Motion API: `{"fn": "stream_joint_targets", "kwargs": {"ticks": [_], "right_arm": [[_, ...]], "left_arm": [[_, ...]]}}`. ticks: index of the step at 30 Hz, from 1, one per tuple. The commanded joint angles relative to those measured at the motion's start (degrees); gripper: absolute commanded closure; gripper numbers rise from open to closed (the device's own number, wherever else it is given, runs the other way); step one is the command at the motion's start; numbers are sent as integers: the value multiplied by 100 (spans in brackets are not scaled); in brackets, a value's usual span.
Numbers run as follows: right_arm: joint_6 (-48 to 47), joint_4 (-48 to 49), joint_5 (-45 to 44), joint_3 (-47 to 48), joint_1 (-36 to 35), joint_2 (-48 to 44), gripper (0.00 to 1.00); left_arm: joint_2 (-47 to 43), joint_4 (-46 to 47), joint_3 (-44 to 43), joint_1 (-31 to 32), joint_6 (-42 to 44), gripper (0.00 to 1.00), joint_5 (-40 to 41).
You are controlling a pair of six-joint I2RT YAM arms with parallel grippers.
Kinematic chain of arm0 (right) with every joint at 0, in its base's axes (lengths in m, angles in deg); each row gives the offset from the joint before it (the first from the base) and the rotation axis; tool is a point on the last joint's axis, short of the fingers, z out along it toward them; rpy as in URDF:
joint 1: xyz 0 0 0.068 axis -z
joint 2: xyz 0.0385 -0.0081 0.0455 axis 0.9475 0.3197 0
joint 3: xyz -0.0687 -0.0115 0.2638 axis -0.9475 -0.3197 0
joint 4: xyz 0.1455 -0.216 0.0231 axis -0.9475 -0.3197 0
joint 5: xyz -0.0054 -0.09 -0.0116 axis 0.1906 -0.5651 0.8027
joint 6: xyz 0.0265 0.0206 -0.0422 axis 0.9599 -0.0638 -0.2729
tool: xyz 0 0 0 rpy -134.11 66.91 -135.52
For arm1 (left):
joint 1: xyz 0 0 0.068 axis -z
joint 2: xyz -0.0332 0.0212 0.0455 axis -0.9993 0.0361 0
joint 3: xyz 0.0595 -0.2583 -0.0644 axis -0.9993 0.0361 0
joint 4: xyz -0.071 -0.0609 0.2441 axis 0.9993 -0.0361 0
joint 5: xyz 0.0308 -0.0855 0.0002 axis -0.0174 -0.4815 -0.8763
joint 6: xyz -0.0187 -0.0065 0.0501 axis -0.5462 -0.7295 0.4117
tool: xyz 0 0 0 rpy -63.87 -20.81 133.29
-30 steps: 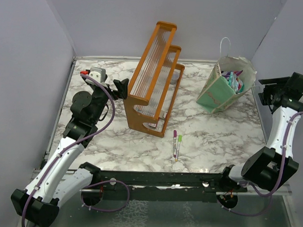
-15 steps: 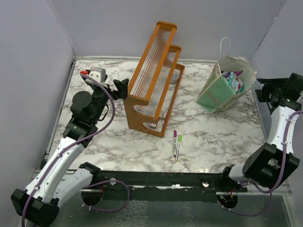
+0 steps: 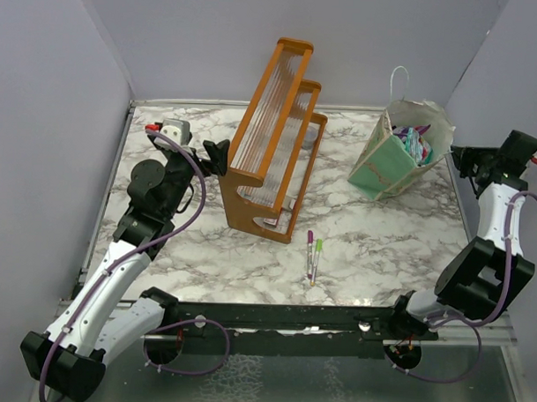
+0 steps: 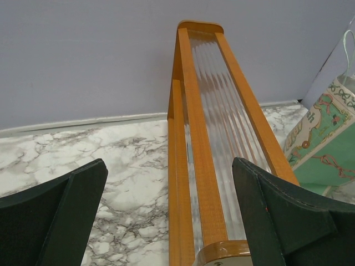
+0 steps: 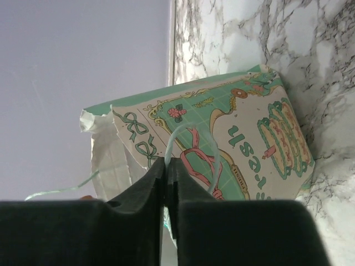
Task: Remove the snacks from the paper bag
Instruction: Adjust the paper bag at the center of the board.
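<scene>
The paper bag [image 3: 386, 161] stands tilted at the back right of the table, its mouth open upward. Snacks [image 3: 413, 141] show inside it as a cluster of coloured packets. My right gripper [image 3: 459, 158] is just right of the bag's rim. In the right wrist view the bag [image 5: 249, 138] shows its printed face, and my right gripper [image 5: 166, 166] is shut on its thin pale cord handle [image 5: 191, 132]. My left gripper [image 3: 219, 155] hangs open beside the near end of the orange rack, holding nothing; in the left wrist view its fingers [image 4: 61, 210] stand wide apart.
An orange slatted rack [image 3: 275, 135] stands in the middle of the marble table, right in front of the left wrist camera [image 4: 213, 111]. Two marker pens [image 3: 314, 248] lie near the front centre. Grey walls close in at the back and both sides.
My right gripper's jaws have closed onto the bag's cord handle, and the right wrist has shifted slightly. The left arm and the bag have not moved.
</scene>
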Motion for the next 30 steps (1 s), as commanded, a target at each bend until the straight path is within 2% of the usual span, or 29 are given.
{"fn": "stream_joint_targets", "kwargs": {"ticks": [1, 5, 9, 12, 19, 25, 30], "right_arm": [[-91, 142, -243, 163, 8, -176, 98], [-820, -161, -1002, 493, 13, -514, 99], [-2055, 488, -945, 546, 12, -878, 99], [-3088, 1255, 133, 646, 4, -958, 99], [-3214, 2237, 2379, 814, -54, -793, 99], [-3146, 2409, 3872, 722, -226, -821, 98], [-3816, 1755, 4100, 839, -586, -1009, 95]], "left_arm": [[23, 127, -123, 10, -48, 1, -153], [38, 128, -114, 4, -50, 1, -150], [27, 134, -109, 7, -64, 1, -160], [21, 134, -102, 4, -66, 1, -157], [33, 120, -108, 2, -58, 1, -126], [55, 47, -169, 5, -73, 1, -171], [28, -5, -257, 11, -89, 1, -288]]}}
